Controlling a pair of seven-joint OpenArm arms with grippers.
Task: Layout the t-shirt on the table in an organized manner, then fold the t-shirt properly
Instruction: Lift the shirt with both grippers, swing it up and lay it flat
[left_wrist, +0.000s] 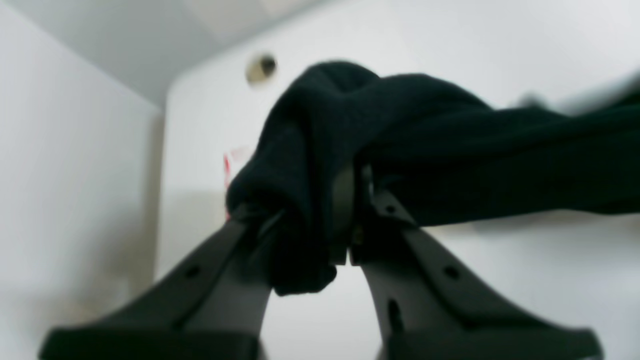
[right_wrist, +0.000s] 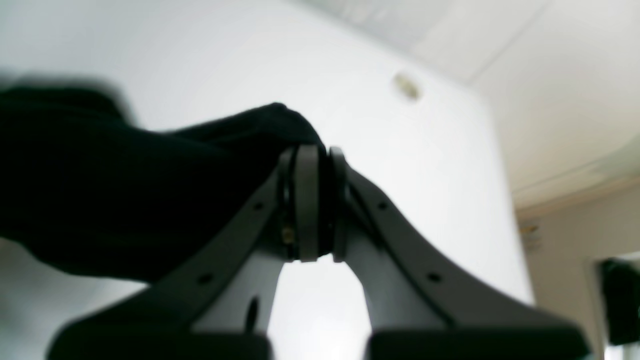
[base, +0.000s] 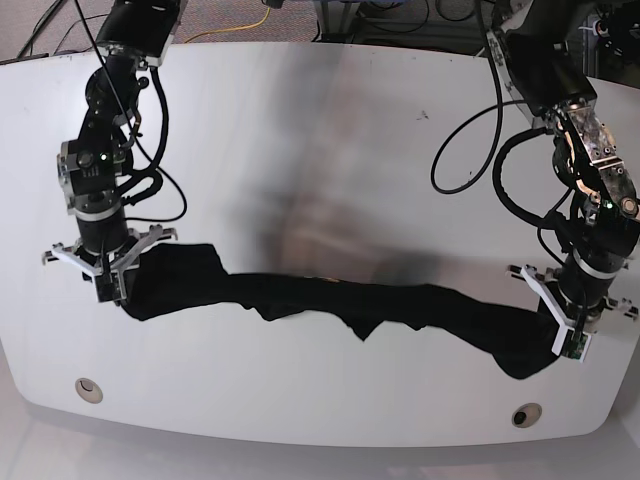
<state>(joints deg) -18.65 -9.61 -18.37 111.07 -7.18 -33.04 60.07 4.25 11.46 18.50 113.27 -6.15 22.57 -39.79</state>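
One black t-shirt (base: 330, 300) hangs stretched in a long, wrinkled band across the front half of one white table (base: 320, 130). Two robot arms hold it, one at each end. The left gripper (left_wrist: 350, 220) is clamped tight on a bunched end of cloth, and the right gripper (right_wrist: 312, 200) is pinched closed on the other end. Two small round holes (base: 88, 388) sit near the table's front corners. Black cables (base: 470, 160) loop beside the arms.
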